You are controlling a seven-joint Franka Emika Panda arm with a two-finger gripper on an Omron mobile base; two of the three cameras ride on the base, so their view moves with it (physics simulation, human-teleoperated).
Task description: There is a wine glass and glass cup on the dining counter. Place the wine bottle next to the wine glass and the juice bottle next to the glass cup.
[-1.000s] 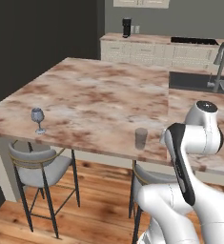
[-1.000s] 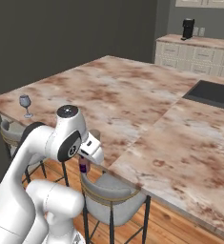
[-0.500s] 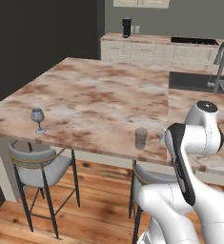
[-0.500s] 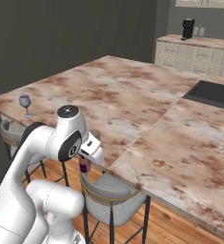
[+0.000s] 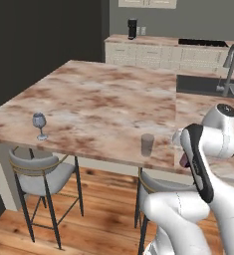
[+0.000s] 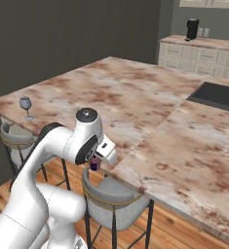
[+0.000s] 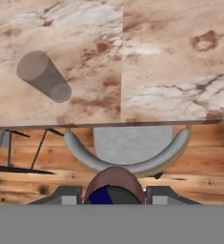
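At the near edge of the large reddish-brown and cream marbled stone bench (image 5: 108,99), my pincer (image 7: 114,190) hangs over the rim, closed on the small squat purple juice bottle with the brownish-pink cap (image 6: 94,163). In the hand view the bottle's rounded brownish top (image 7: 114,183) sits between my two dark finger tips, with the bench edge running across just beyond it.

Below the bottle stands a grey-seated stool with a curved backrest and dark thin legs (image 7: 127,147), tucked under the bench over the wooden plank floor (image 5: 88,219). A second stool of the same kind (image 5: 39,177) stands further along the edge, beneath the small clear bluish-grey stemmed wine glass (image 5: 39,125), which is upright near the bench's corner.

The plain clear greyish cylindrical tumbler (image 5: 147,145) stands upright close to the bench edge, near my pincer and to its left, well apart from the wine glass. The stone between tumbler and pincer is bare.

At the far side, a dark sink basin with a curved grey tap (image 5: 228,69) is set into the bench, and a small black appliance (image 5: 132,28) stands on the cream cabinet worktop.

Against the earlier pictures, the arm has shifted a little along the bench edge, and the bottle with it; glasses and stools all lie as they did.
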